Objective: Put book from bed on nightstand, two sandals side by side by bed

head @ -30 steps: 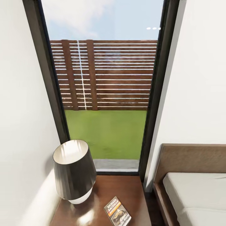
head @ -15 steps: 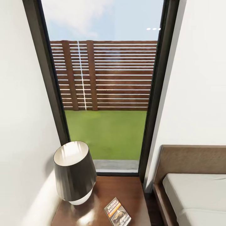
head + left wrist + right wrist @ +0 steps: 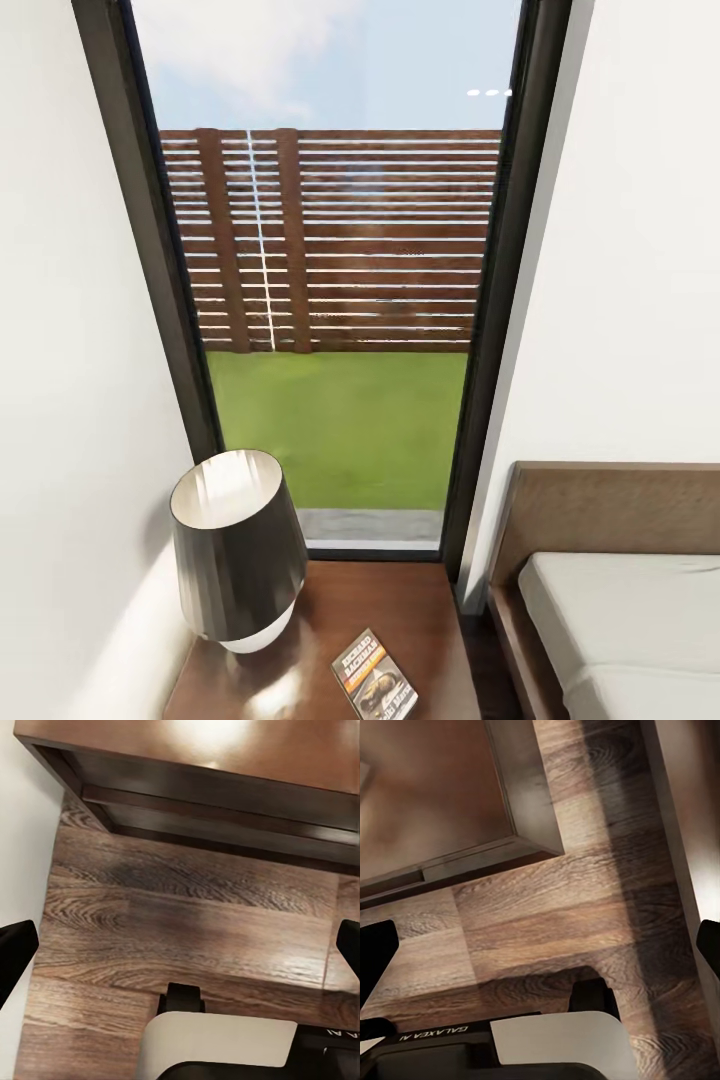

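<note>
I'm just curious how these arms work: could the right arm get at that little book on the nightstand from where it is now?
Probably yes. The book lies uncovered near the front of the nightstand, clear of the lamp. The right gripper hangs open and empty over the wooden floor beside the nightstand, so it would have to lift first.

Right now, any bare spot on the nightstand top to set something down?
Yes: the nightstand is bare behind the book, from there back to the window and right edge toward the bed. The lamp crowds the left side.
</note>
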Tool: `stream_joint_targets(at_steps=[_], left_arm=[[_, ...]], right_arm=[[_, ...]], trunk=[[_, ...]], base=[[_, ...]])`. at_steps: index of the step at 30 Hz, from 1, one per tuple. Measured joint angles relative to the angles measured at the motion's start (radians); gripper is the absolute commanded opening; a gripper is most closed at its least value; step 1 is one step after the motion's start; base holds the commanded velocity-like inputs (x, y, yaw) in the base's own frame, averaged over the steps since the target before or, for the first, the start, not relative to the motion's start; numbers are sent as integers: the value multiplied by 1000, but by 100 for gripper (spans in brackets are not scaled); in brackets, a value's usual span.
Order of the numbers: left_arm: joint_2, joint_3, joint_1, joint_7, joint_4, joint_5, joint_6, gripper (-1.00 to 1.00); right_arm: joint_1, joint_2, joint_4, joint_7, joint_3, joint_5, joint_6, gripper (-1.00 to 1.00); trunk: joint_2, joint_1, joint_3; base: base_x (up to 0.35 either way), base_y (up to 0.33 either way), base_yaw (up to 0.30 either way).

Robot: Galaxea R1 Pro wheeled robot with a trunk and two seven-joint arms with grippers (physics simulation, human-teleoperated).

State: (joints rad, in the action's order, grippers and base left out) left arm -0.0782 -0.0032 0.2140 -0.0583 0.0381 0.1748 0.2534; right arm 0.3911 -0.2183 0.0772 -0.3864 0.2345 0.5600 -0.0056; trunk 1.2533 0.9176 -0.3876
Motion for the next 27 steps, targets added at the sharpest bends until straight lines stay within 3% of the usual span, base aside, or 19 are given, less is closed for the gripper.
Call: stream_joint_targets(at_steps=[27], left_arm=[[2,-2,0,0,-4,0,0,100]], right_arm=[[0,0,0,-1,0,0,0,100]], trunk=[[0,0,0]], base=[[0,0,0]])
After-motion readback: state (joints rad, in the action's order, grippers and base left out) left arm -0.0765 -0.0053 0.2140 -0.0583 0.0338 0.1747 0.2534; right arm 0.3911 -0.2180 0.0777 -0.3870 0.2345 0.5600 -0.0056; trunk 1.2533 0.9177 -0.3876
